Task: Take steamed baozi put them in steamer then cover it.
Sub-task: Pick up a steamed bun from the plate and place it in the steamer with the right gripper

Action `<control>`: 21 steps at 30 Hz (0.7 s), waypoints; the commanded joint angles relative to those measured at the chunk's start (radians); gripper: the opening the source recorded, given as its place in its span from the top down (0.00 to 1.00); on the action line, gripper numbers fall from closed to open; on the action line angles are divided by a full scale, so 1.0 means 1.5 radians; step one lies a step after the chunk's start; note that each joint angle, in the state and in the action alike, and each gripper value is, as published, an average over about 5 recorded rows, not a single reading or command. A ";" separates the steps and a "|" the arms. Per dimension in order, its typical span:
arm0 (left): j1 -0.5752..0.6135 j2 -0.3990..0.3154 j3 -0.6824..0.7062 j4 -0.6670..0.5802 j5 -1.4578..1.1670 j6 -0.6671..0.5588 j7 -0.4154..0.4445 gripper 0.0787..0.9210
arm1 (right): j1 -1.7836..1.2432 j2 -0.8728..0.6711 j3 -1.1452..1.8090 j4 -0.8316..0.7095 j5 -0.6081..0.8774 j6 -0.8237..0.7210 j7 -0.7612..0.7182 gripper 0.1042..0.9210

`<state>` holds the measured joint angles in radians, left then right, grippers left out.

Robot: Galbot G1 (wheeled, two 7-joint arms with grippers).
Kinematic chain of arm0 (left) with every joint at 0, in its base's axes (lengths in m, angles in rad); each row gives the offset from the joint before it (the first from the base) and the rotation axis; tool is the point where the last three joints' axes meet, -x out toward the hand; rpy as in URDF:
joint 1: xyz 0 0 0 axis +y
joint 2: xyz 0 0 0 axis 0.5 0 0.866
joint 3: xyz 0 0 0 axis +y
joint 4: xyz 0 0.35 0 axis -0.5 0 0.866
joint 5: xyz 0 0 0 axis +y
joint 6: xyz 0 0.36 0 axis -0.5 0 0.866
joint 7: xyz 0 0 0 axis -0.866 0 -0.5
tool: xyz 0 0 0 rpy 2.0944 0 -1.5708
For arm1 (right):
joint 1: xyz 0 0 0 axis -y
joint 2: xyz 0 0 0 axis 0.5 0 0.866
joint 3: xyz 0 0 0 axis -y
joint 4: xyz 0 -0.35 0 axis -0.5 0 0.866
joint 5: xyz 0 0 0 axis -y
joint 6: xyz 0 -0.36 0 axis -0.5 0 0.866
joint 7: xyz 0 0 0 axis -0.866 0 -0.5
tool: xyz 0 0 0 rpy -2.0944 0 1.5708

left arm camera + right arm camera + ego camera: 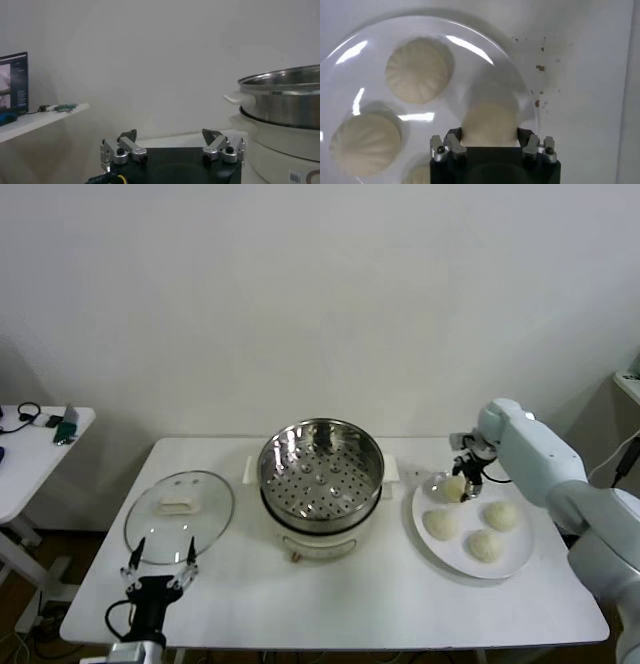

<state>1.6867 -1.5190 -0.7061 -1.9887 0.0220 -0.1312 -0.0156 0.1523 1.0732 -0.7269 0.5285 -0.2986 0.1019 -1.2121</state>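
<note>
- Right pincer (489,137) is down over the white plate (515,559) on the right side of the table (400,594), its fingers (454,141) pressed against both sides of the rear-left steamed baozi (489,125), pinching it.
- Three more steamed baozi sit on the same plate: one (440,524) at the left, one (500,515) at the right, one (486,545) at the front.
- Left pincer (159,575) hovers at the table's front-left edge, just in front of the cover (179,516), spread wide and holding nothing.
- Cover lies flat on the table, left of the steamer (321,474), handle up.
- Steamer stands mid-table with nothing in its perforated basket.
- A small label (296,176) shows on the cream base; its writing cannot be read.
</note>
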 commanded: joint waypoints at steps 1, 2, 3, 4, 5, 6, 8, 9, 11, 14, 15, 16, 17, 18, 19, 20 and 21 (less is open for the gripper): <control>0.007 0.002 -0.001 -0.006 -0.007 0.001 -0.003 0.12 | 0.082 -0.034 -0.120 0.101 0.083 0.000 -0.006 0.26; 0.008 0.002 -0.001 -0.008 -0.009 0.001 -0.004 0.12 | 0.109 -0.036 -0.147 0.122 0.103 0.001 -0.009 0.26; 0.009 0.003 -0.001 -0.009 -0.009 0.001 -0.004 0.12 | 0.137 -0.037 -0.173 0.141 0.122 0.003 -0.011 0.26; 0.010 0.003 0.000 -0.010 -0.010 0.001 -0.004 0.12 | 0.168 -0.038 -0.204 0.162 0.145 0.005 -0.013 0.26; 0.011 0.003 0.000 -0.011 -0.010 0.001 -0.005 0.12 | 0.197 -0.036 -0.232 0.179 0.167 0.008 -0.015 0.26; 0.012 0.003 0.001 -0.013 -0.011 0.003 -0.005 0.12 | 0.224 -0.033 -0.259 0.194 0.187 0.011 -0.016 0.26; 0.016 0.004 0.003 -0.018 -0.013 0.008 -0.006 0.12 | 0.280 -0.022 -0.308 0.224 0.221 0.019 -0.019 0.26; 0.018 0.004 0.004 -0.020 -0.014 0.011 -0.006 0.12 | 0.306 -0.015 -0.329 0.238 0.234 0.024 -0.020 0.26; 0.021 0.005 0.005 -0.025 -0.014 0.014 -0.007 0.12 | 0.355 0.002 -0.366 0.263 0.258 0.034 -0.022 0.26; 0.024 0.005 0.007 -0.028 -0.014 0.015 -0.007 0.12 | 0.406 0.032 -0.401 0.293 0.278 0.053 -0.024 0.26; 0.024 0.005 0.007 -0.029 -0.014 0.014 -0.007 0.12 | 0.417 0.042 -0.407 0.302 0.280 0.061 -0.025 0.26; 0.025 0.006 0.007 -0.029 -0.014 0.014 -0.007 0.12 | 0.427 0.051 -0.412 0.310 0.281 0.067 -0.025 0.26; 0.025 0.006 0.007 -0.030 -0.014 0.014 -0.007 0.12 | 0.434 0.061 -0.416 0.320 0.280 0.074 -0.025 0.26; 0.026 0.006 0.007 -0.031 -0.014 0.013 -0.007 0.12 | 0.438 0.071 -0.419 0.331 0.279 0.079 -0.024 0.26; 0.026 0.007 0.007 -0.031 -0.015 0.013 -0.007 0.12 | 0.441 0.078 -0.422 0.342 0.277 0.083 -0.024 0.26; 0.027 0.007 0.007 -0.031 -0.015 0.012 -0.007 0.12 | 0.441 0.087 -0.423 0.357 0.274 0.087 -0.024 0.26; 0.028 0.008 0.007 -0.031 -0.015 0.012 -0.007 0.12 | 0.440 0.096 -0.424 0.372 0.268 0.091 -0.024 0.26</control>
<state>1.7233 -1.5096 -0.6960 -2.0288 0.0032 -0.1176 -0.0253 0.6650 1.1628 -1.2416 0.9632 0.0278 0.2071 -1.2432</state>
